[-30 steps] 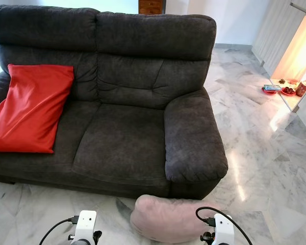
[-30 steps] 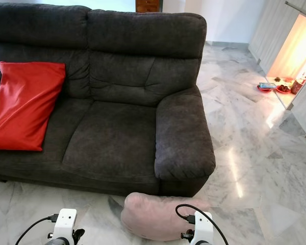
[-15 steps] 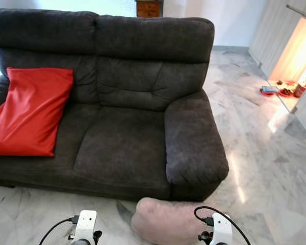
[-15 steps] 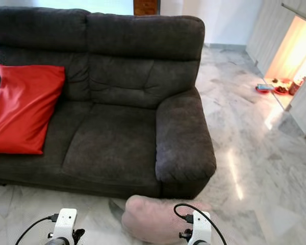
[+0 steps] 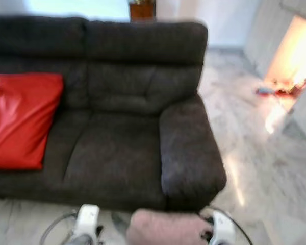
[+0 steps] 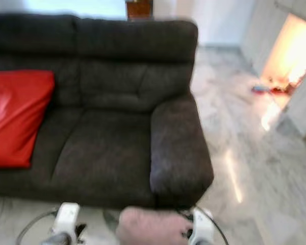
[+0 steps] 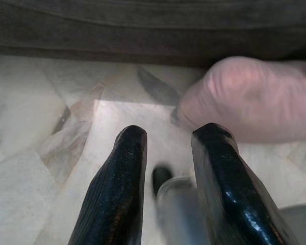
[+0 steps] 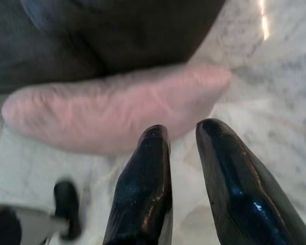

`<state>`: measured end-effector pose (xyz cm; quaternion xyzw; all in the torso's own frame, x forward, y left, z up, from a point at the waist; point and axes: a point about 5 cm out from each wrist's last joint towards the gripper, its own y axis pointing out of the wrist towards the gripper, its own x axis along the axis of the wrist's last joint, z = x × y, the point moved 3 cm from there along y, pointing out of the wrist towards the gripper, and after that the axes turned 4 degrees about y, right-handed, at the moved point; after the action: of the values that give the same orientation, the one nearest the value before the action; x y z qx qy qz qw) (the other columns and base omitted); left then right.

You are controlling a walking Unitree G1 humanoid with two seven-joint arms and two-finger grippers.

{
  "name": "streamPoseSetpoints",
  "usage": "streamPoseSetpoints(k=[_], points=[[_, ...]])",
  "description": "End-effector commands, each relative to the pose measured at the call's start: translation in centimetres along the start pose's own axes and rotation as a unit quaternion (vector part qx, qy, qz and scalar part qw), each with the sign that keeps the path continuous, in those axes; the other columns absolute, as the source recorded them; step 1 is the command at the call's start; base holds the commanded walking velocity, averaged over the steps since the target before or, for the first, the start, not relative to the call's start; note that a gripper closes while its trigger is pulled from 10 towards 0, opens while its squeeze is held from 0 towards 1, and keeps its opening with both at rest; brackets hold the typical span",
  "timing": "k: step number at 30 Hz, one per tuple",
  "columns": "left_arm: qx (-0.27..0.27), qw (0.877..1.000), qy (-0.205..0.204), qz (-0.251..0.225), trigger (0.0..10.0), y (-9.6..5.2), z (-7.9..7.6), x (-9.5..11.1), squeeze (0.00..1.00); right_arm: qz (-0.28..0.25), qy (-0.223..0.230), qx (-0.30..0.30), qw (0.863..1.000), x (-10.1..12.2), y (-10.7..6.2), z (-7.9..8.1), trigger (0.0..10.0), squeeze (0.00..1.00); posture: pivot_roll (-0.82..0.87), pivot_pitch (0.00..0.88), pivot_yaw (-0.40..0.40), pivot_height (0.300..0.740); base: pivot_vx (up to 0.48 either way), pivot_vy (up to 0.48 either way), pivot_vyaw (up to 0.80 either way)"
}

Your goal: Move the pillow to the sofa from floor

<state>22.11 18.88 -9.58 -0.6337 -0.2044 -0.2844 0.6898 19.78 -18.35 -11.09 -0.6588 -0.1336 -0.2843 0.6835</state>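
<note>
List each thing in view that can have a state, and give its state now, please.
pink pillow: lying on the floor, in front of the sofa's arm, not gripped.
red pillow: leaning on the sofa's back.
sofa: its right seat free.
left gripper: fingers slightly apart, holding nothing, near the pillow.
right gripper: fingers slightly apart, holding nothing, by the pillow.

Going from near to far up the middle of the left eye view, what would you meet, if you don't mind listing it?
Pink pillow on the marble floor → front edge and seat of the dark grey sofa → its backrest → a wooden cabinet behind it.
</note>
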Motion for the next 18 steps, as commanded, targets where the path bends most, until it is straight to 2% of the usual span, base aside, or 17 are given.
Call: streamPoseSetpoints(k=[1,11,18], points=[[0.014,1.0,0.005,0.011,10.0,-0.2,1.22,-0.69,0.0,-0.008,0.0,0.014,1.0,0.65,0.18,1.21,10.0,0.0,0.05,0.0,-0.072,0.74,0.292,0.0,0.0],[0.01,1.0,0.008,0.016,10.0,-0.26,1.01,-1.04,0.0,-0.008,-0.004,0.012,1.0,0.64,0.14,0.78,10.0,0.0,0.05,0.0,-0.074,0.74,0.0,0.0,0.0],[0.01,1.0,0.01,0.017,10.0,-0.26,1.02,-1.04,0.0,-0.013,0.005,0.01,1.0,0.58,0.14,1.06,10.0,0.0,0.05,0.0,-0.073,0.74,0.0,0.0,0.0]])
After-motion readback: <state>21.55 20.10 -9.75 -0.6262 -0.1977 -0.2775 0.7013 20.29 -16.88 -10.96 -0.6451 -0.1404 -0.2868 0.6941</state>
